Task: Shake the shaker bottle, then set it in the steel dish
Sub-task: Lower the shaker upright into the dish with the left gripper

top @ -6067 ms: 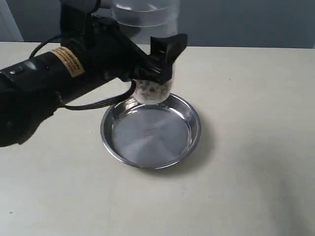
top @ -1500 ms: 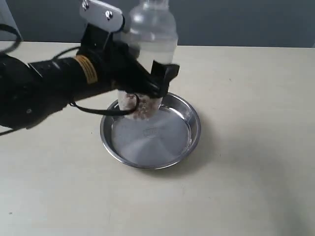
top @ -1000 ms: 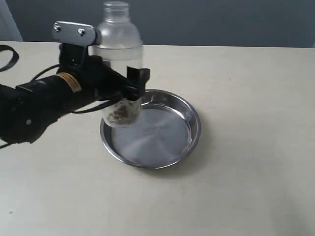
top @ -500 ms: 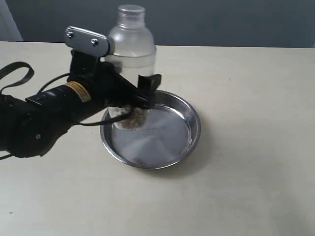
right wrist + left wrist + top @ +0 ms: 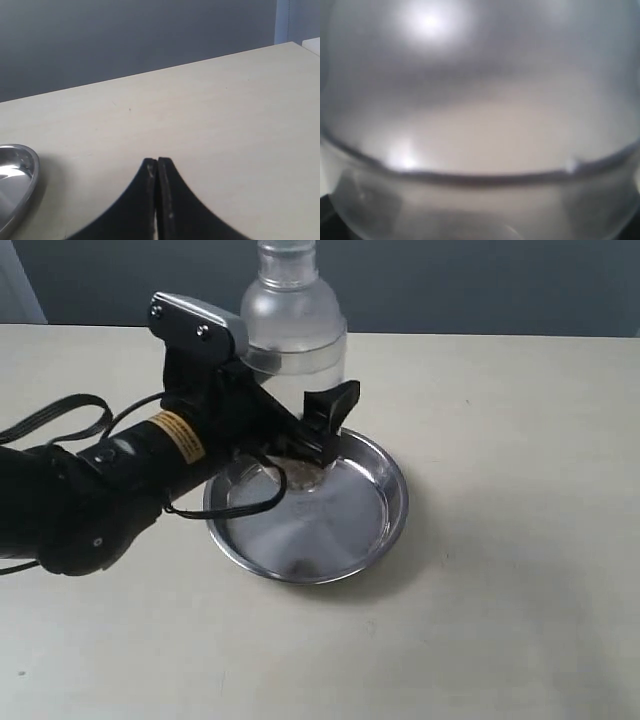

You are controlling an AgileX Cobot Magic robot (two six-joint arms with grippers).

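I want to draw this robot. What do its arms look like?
The left arm is black and rounded, with a yellow sticker, a looping black cable and a silver plate with screws. The right end effector has black, straight, tapering fingers.

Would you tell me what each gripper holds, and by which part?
The left gripper holds the shaker bottle by its lower body; the right gripper is shut, empty.

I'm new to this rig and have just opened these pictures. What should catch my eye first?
The tall frosted shaker bottle stands out. It is upright over the back part of the shiny steel dish, clamped by the left gripper reaching in from the left. The bottle's blurred wall fills the left wrist view, while the right gripper hangs with its fingers together over bare table beside the dish.
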